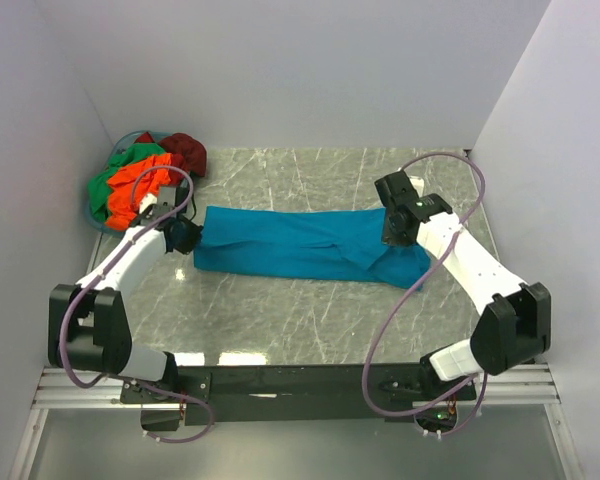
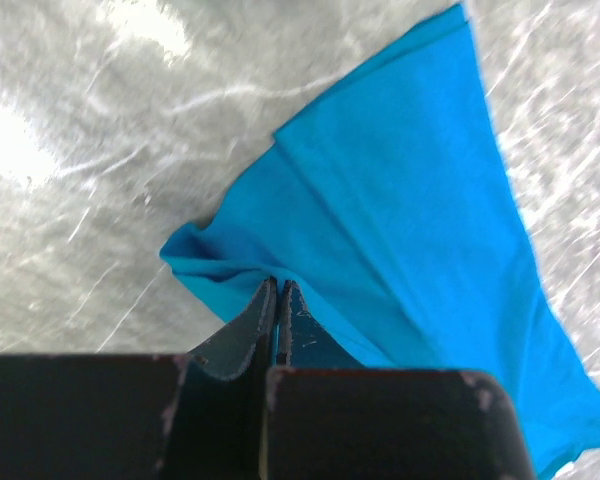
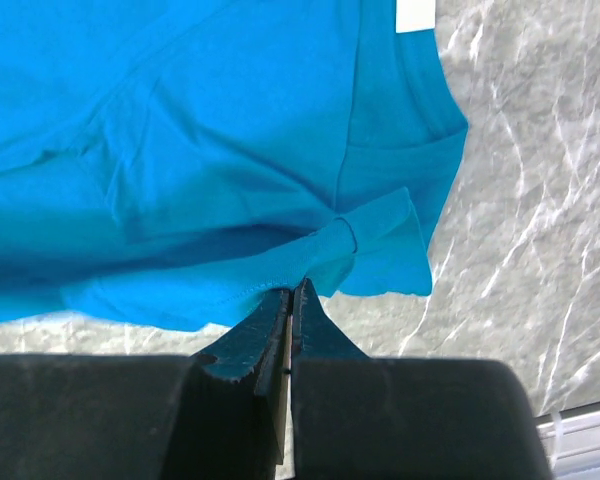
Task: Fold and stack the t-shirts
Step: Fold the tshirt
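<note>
Far-left corner of grey marbled desk (image 1: 280, 320): round teal-rimmed basket (image 1: 140, 134) heaped with crumpled orange t-shirt (image 1: 138, 183), green t-shirt (image 1: 115, 172), dark red t-shirt (image 1: 187, 152). Just right of heap, left fingers (image 2: 248, 328) pressed together, clamped on left end of teal-blue cotton t-shirt (image 1: 290, 245), cloth bunched at tips. Shirt stretches as long band across desk middle, layers overlapping lengthwise. Towards right edge, right fingers (image 3: 263, 330) together, pinching hem at shirt's right end; white label (image 3: 416, 14) shows there.

The teal-blue cotton t-shirt (image 1: 290, 245) lies across the marbled stone counter (image 1: 310, 310); the orange, green and dark-red tees (image 1: 140, 180) are heaped in the round teal-rimmed basket (image 1: 90, 213), far-left corner.
</note>
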